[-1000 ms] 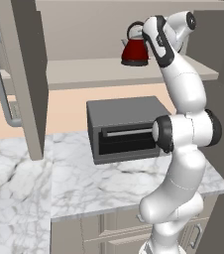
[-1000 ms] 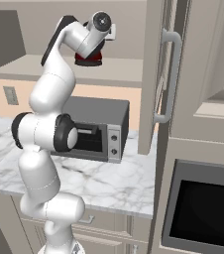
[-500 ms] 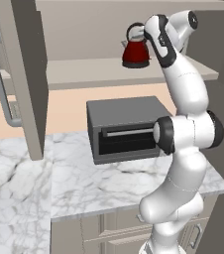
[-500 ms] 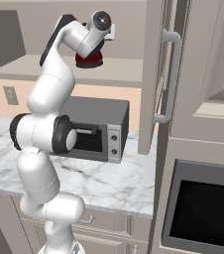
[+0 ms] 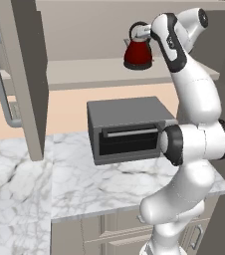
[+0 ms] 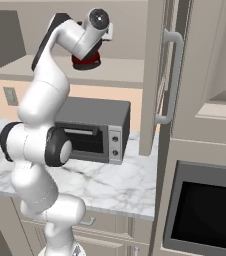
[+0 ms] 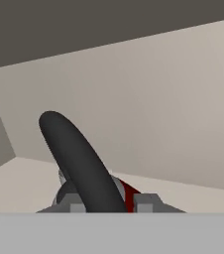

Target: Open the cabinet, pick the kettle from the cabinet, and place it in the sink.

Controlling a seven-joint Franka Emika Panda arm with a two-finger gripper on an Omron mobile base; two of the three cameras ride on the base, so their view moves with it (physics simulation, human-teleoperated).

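The gripper [image 7: 107,202] pinches the black loop handle [image 7: 79,161] of the red kettle [image 5: 139,52], fingertips [image 7: 144,202] on either side. The kettle is held just above the beige shelf [image 5: 84,70] inside the open cabinet [image 5: 22,74], above the toaster oven [image 5: 127,128].

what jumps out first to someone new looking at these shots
The small red dome-shaped kettle held just above the beige shelf of the open upper cabinet, with the white arm's gripper at its black loop handle, the jaws either side of it. Below sits a dark grey toaster oven on the white marble countertop.
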